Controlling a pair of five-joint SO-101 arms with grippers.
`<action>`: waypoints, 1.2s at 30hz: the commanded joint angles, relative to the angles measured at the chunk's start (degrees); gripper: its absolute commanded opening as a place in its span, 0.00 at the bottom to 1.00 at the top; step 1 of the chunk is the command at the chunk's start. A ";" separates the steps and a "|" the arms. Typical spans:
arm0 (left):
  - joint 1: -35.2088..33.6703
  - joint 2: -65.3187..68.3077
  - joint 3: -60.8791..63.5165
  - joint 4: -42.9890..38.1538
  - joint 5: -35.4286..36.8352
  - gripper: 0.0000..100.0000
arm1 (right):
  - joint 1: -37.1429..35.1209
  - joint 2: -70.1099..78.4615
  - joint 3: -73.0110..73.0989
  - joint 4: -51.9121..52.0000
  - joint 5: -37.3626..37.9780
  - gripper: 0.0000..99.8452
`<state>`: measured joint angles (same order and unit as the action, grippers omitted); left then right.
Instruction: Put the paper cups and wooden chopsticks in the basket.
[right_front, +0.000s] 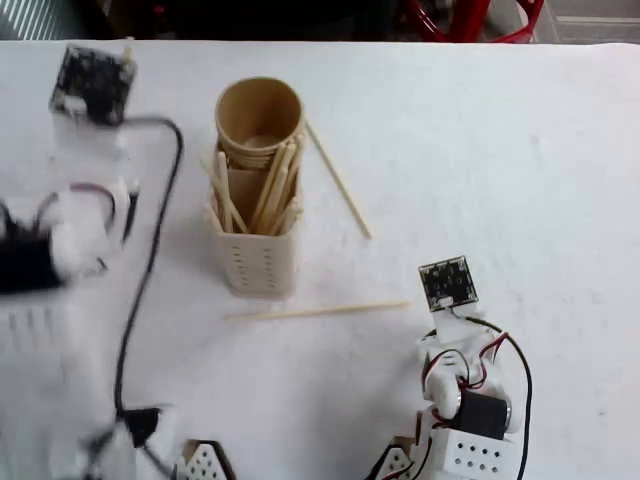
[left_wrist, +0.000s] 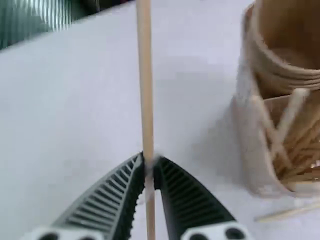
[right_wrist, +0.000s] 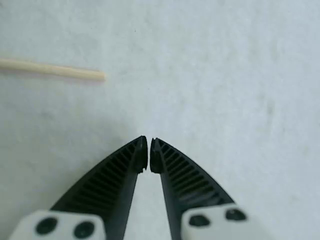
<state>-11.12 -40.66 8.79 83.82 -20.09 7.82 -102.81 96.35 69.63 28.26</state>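
A white perforated basket (right_front: 258, 262) stands left of the table's middle. It holds stacked paper cups (right_front: 259, 118) and several wooden chopsticks (right_front: 275, 190). One loose chopstick (right_front: 337, 180) lies slanted to the basket's right, and another (right_front: 318, 311) lies flat in front of it. My left gripper (left_wrist: 149, 162) is shut on a chopstick (left_wrist: 145, 95), held off to one side of the basket (left_wrist: 257, 155) and cups (left_wrist: 285, 45). My right gripper (right_wrist: 149, 146) is shut and holds nothing, just above the table near the end of a chopstick (right_wrist: 55, 70).
The left arm (right_front: 75, 220) and its black cable (right_front: 150, 260) take up the table's left side. The right arm (right_front: 455, 380) sits at the front right. Beyond the table's far edge is a red frame (right_front: 470, 20).
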 joint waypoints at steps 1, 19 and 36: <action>9.45 -16.22 2.55 -3.78 4.31 0.02 | 0.66 -0.40 0.53 0.04 0.53 0.02; 33.54 -9.27 2.73 -32.09 7.38 0.02 | 0.66 -0.40 0.53 0.04 0.53 0.02; 34.68 -5.67 11.87 -37.19 3.43 0.03 | 0.66 -0.40 0.53 0.04 0.53 0.02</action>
<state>24.22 -42.59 19.08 47.60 -16.04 7.82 -102.81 96.35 69.63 28.26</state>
